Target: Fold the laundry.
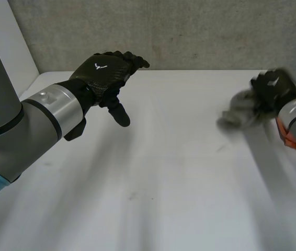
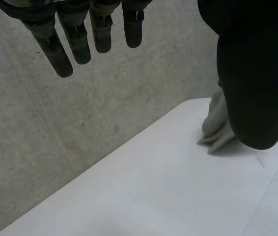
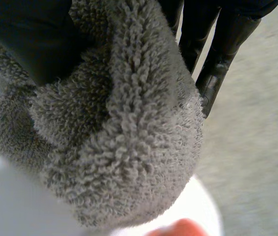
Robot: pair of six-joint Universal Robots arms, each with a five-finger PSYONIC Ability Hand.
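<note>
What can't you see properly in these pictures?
- Grey towel: blurred in the head view, and bunched in the right hand, so its shape is hidden.
- Left wrist view: the left hand covers part of the towel.
- Orange thing: mostly behind the right arm in the head view; unidentifiable.

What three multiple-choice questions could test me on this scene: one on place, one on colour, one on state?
1. Where is the towel?
A) at the right side of the table
B) mid-table
C) under the left arm

2. What colour is the towel?
A) red
B) grey
C) yellow

3. How is the left robot hand?
A) pinching cloth
B) open, empty
C) flat on the table

Answers: 1 A, the right robot hand grips it there; 2 B, its loops look grey; 3 B, its straight fingers hover above the table.
</note>
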